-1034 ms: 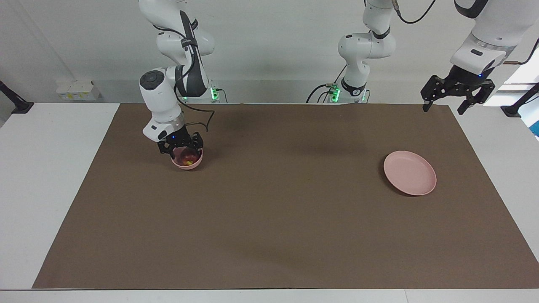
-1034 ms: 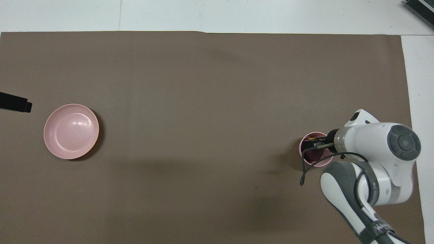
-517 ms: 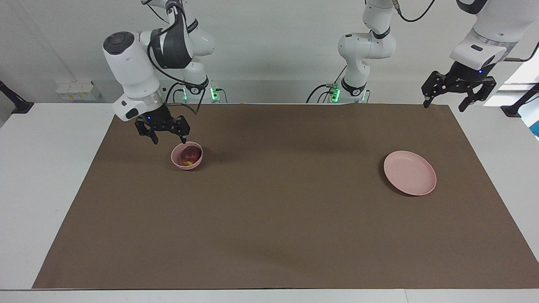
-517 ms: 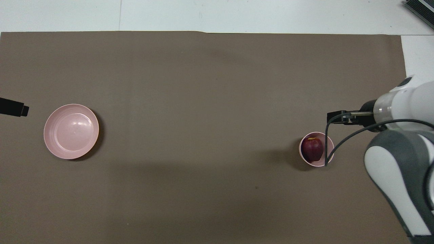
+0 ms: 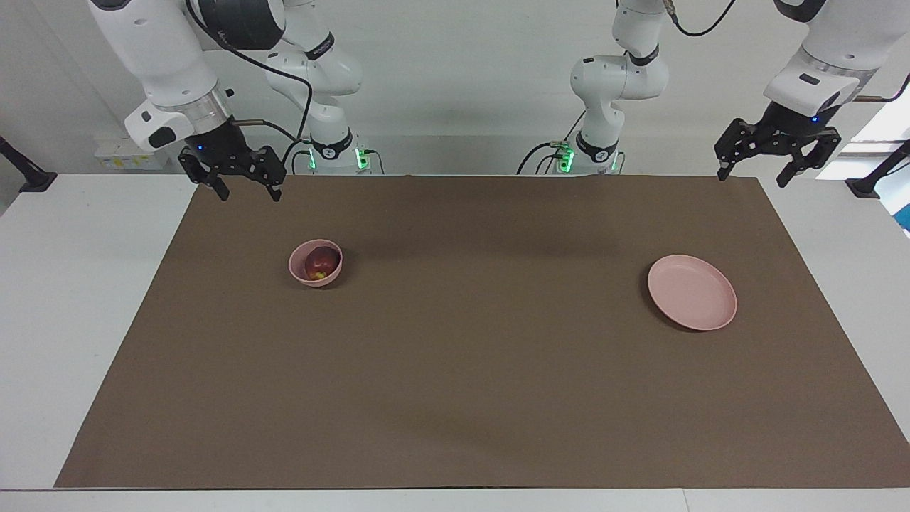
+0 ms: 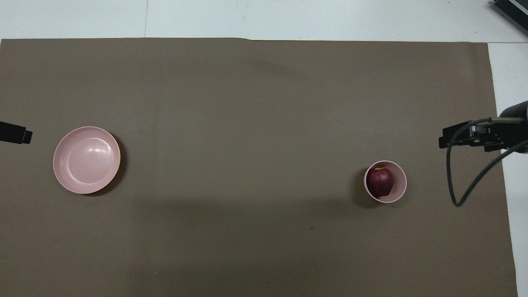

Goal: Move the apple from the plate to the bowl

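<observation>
In the overhead view the frame's left edge cuts off all but the black tip of the left gripper [image 6: 15, 135]; the small dark-red apple's [image 6: 380, 182] underside is hidden inside the deep pale pink bowl [image 6: 398, 194].

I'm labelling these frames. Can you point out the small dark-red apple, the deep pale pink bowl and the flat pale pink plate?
Small dark-red apple [image 6: 380, 182]: overhead view, its top.
Deep pale pink bowl [image 6: 400, 192]: overhead view, its rim.
Flat pale pink plate [image 5: 691, 291]: facing view, its bare middle.
</observation>
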`<state>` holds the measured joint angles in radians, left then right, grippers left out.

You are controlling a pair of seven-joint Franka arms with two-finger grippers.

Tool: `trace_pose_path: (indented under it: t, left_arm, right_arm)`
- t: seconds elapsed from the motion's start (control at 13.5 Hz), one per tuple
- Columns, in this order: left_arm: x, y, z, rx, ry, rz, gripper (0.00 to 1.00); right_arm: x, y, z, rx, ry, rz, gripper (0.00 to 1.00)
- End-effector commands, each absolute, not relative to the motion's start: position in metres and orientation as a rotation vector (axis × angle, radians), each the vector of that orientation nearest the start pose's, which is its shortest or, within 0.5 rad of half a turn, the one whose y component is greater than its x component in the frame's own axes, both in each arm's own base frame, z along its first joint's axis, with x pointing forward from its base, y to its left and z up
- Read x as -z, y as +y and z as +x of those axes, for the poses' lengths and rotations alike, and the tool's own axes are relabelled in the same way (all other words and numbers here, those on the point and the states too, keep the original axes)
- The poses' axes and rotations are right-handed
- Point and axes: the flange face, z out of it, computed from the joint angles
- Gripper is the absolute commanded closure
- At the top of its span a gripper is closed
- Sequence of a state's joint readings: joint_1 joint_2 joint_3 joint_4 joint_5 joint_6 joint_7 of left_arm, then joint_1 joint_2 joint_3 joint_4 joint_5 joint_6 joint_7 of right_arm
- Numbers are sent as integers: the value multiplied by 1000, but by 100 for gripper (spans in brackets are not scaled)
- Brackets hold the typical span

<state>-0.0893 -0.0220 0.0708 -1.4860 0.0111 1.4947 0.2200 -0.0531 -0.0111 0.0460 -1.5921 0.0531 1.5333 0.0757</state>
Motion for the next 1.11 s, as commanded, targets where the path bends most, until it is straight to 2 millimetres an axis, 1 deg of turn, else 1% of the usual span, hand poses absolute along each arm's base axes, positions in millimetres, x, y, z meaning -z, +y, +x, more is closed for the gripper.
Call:
trace_pose_path:
  t: [0.0, 0.3, 0.52, 0.59, 0.74, 0.89, 1.03]
  left_arm:
    - [-674, -14, 527, -7, 389, -3104, 0]
    - [-677, -14, 526, -9, 393, -3107, 0]
    - [-678, -15, 523, -2, 397, -3107, 0]
    - [-678, -16, 525, 10, 395, -3106, 0]
    - [-678, -10, 525, 13, 378, -3108, 0]
    - [-679, -9, 524, 10, 381, -3108, 0]
    - [-679, -9, 524, 10, 381, -3108, 0]
  right_arm:
    - [-629, -3, 568, -116, 159, -3111, 0]
    - [-637, -4, 579, -70, 132, -3142, 0]
    - [-635, 4, 581, -46, 118, -3133, 0]
    - [-639, 3, 583, -4, 131, -3121, 0]
    - [-637, 3, 583, -4, 138, -3118, 0]
    - [-637, 4, 582, -8, 136, -3120, 0]
    - [-637, 6, 581, -14, 176, -3115, 0]
